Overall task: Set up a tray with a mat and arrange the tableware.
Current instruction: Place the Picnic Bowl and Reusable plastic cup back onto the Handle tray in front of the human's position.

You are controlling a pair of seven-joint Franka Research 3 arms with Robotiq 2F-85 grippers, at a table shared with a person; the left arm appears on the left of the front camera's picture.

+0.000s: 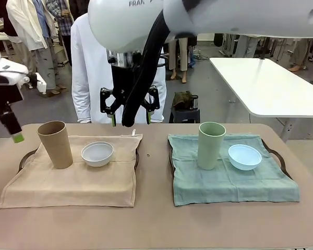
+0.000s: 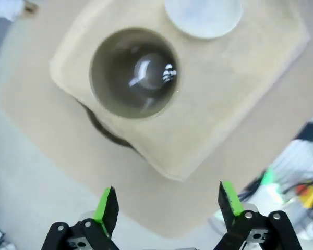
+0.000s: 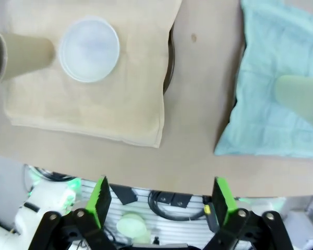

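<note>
On the desk (image 1: 156,219), the tan tumbler (image 1: 56,144) and white bowl (image 1: 97,153) sit on the tan mat (image 1: 73,182) at 9 o'clock. The pale green tumbler (image 1: 211,145) and light blue bowl (image 1: 244,157) sit on the green mat (image 1: 229,182) at 3 o'clock. The left end effector (image 2: 167,205) and right end effector (image 3: 161,200) both hang open and empty above.

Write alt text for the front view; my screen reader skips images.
Two mat-covered trays sit side by side on a table: a beige mat holding a tan tumbler and white bowl, a green mat holding a pale green tumbler and light blue bowl. An open gripper hangs above, empty.
</note>
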